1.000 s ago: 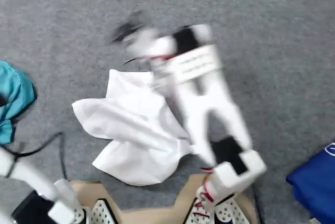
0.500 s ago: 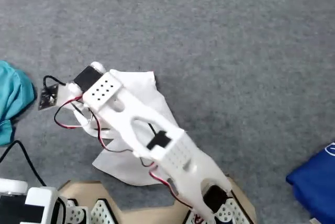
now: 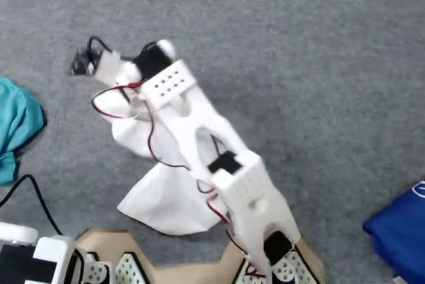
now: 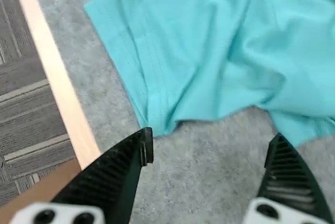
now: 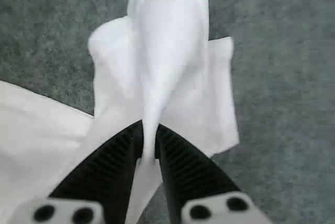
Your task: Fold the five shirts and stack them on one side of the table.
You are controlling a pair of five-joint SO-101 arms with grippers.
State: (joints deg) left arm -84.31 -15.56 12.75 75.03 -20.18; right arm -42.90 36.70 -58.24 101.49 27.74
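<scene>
A white shirt [image 3: 166, 198] lies crumpled on the grey table near the front edge. One part of it is pulled up and away from the front by my right gripper [image 3: 129, 108]. In the right wrist view my right gripper [image 5: 149, 150] is shut on a raised fold of the white shirt [image 5: 167, 62], which hangs stretched above the table. A teal shirt [image 3: 16, 125] lies bunched at the table's left edge. My left gripper [image 4: 209, 145] hovers open just short of the teal shirt [image 4: 220, 51], holding nothing.
A folded blue shirt [image 3: 398, 227] sits at the right front corner. The table's wooden edge [image 4: 57, 82] runs beside the teal shirt, with floor beyond it. The left arm's base [image 3: 33, 254] stands at the front left. Bare grey cloth covers the far half.
My right arm came down onto the white shirt's left part, shut on it, and has now drawn it up and toward the far side. The left arm pulled back toward the front left.
</scene>
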